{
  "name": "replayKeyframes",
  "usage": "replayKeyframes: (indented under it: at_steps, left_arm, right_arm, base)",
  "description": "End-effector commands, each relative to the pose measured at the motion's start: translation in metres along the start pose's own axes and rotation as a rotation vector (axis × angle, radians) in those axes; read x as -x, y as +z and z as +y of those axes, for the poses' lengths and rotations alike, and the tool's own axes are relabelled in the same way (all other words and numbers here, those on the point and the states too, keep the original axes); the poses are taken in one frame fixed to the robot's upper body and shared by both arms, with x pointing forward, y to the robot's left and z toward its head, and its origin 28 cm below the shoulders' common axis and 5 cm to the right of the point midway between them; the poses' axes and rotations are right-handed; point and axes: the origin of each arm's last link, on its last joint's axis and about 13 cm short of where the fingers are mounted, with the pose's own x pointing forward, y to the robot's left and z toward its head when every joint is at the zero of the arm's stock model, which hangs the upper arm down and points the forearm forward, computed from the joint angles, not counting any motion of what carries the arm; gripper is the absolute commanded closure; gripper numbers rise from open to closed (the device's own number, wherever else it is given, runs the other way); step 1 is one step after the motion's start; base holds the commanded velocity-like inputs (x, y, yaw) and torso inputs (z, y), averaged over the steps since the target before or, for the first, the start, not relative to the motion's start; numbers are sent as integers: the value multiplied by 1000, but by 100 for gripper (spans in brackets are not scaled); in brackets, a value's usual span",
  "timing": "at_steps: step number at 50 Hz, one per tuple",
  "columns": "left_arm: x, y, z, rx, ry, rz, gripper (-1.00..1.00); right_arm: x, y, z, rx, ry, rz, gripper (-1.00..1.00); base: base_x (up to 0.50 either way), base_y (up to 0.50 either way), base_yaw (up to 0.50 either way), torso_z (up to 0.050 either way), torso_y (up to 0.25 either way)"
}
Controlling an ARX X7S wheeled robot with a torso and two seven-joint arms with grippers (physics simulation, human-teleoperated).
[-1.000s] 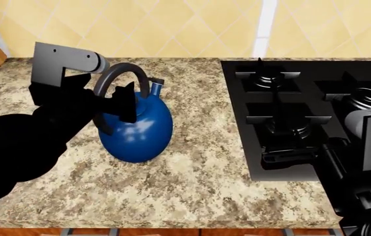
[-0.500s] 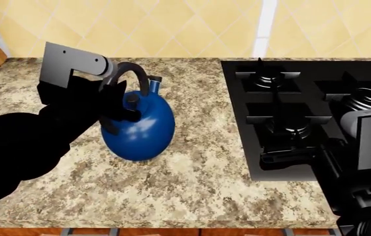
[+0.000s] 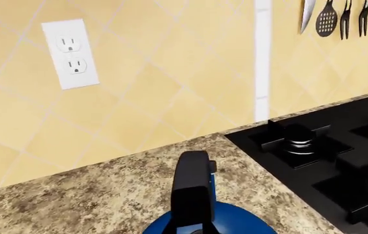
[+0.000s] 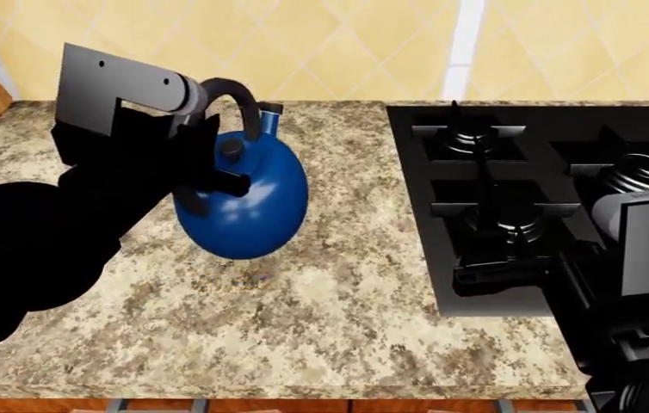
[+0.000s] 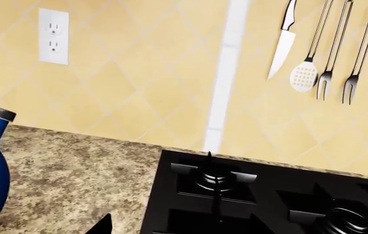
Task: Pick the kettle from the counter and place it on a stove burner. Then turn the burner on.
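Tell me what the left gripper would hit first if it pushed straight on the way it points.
The kettle is already in the left gripper. Beyond it, the line probably runs over the counter to the tiled wall; depth is unclear.

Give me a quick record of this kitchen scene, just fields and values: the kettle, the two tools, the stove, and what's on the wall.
kettle: blue kettle, tilted, over the counter, left of the stove
left tool: left tool at the kettle's black handle; grip state unclear
right tool: tips not visible
burners: nothing on any burner in view; nearest
wall: outlet; knife, slotted spoon and two forks hanging
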Motion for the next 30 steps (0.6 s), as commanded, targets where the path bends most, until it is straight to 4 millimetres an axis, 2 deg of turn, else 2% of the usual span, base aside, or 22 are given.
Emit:
replayKeyframes:
  at_steps: [1, 12, 30]
  left_arm:
    - [5, 38, 2, -48, 71, -150, 100]
    - [2, 50, -3, -76, 46, -165, 100]
    - [-3, 45, -2, -71, 43, -155, 100]
  right_arm:
    - [-2, 0, 0, 1, -5, -3, -100]
    - [-2, 1, -3, -7, -23, -10, -100]
    - [-2, 1, -3, -8, -16, -1, -100]
  base:
    - [0, 0, 0, 0, 0]
    - [-2, -26, 0, 0, 2]
    - [-73, -427, 0, 0, 2]
